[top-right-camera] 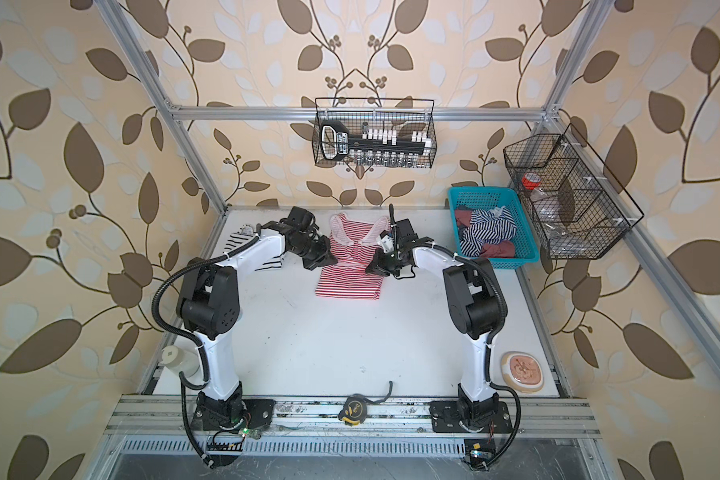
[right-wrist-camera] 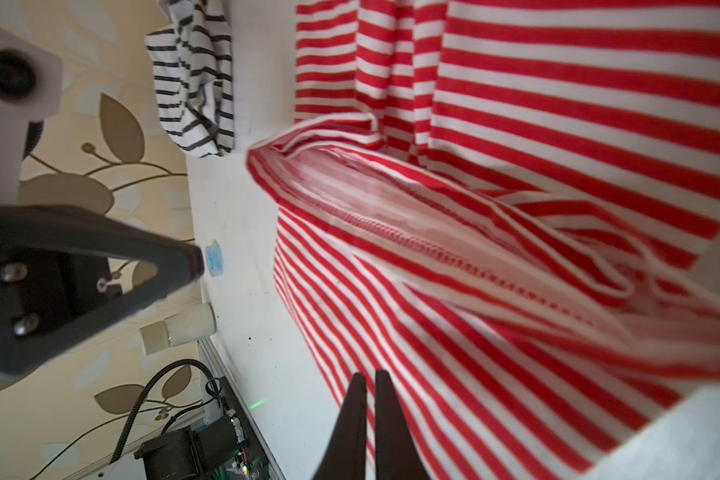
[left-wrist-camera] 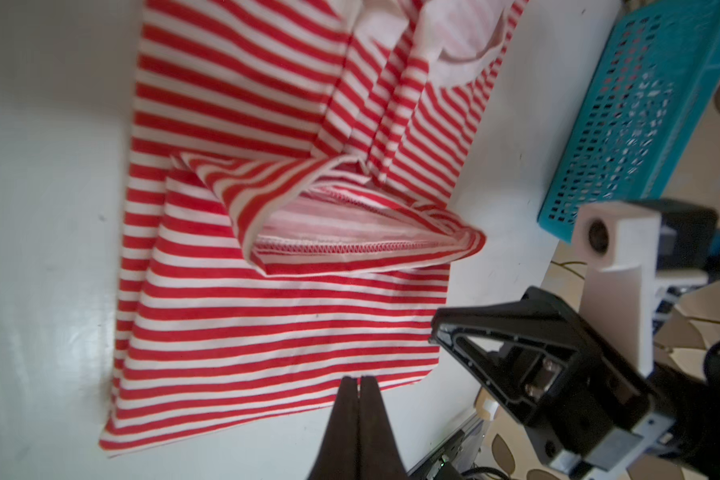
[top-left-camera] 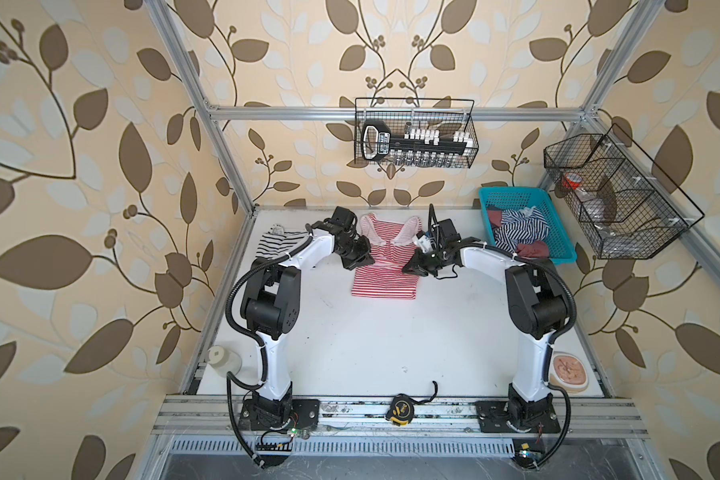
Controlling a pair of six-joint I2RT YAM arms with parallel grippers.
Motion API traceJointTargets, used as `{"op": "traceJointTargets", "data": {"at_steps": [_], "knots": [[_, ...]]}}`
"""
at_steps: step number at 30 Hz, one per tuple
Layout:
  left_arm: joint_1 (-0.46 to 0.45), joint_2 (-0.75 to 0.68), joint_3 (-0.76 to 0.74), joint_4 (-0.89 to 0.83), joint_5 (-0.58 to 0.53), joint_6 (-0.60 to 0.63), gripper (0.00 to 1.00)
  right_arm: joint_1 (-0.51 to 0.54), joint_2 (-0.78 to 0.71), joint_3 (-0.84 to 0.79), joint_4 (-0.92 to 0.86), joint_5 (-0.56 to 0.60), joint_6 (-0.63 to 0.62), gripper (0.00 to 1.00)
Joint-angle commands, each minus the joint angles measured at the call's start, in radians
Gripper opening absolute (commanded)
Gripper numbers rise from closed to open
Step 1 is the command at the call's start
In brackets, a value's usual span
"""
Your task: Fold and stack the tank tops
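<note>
Jaws are pressing shut on the left gripper [left-wrist-camera: 359, 380] and right gripper [right-wrist-camera: 371, 376], flanking the red-and-white tank top [top-left-camera: 385, 272]; whether cloth is being pinched is unclear. That soft striped knit is lying at the table's [top-left-camera: 371, 340] far middle, hem doubled back, stitching showing.

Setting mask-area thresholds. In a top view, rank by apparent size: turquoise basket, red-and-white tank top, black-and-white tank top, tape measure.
1. turquoise basket and red-and-white tank top: too close to rank.
2. black-and-white tank top, partly hidden.
3. tape measure.
</note>
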State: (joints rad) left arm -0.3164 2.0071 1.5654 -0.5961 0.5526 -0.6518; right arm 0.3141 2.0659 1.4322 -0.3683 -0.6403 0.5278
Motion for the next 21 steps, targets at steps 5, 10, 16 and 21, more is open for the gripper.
{"op": "traceJointTargets", "data": {"at_steps": [5, 10, 16, 21], "knots": [[0.011, 0.108, 0.100, -0.051, 0.049, 0.055, 0.00, -0.048, 0.106, 0.137, -0.015, -0.016, 0.009, 0.12], [0.012, 0.190, 0.207, -0.071, 0.052, 0.063, 0.00, -0.085, 0.167, 0.208, -0.012, -0.023, 0.023, 0.12], [0.046, 0.351, 0.364, -0.073, 0.051, 0.034, 0.00, -0.109, 0.209, 0.239, -0.017, -0.039, 0.028, 0.12], [0.077, 0.364, 0.397, -0.035, 0.056, -0.005, 0.00, -0.115, 0.074, 0.120, 0.023, 0.008, 0.018, 0.23]]}}
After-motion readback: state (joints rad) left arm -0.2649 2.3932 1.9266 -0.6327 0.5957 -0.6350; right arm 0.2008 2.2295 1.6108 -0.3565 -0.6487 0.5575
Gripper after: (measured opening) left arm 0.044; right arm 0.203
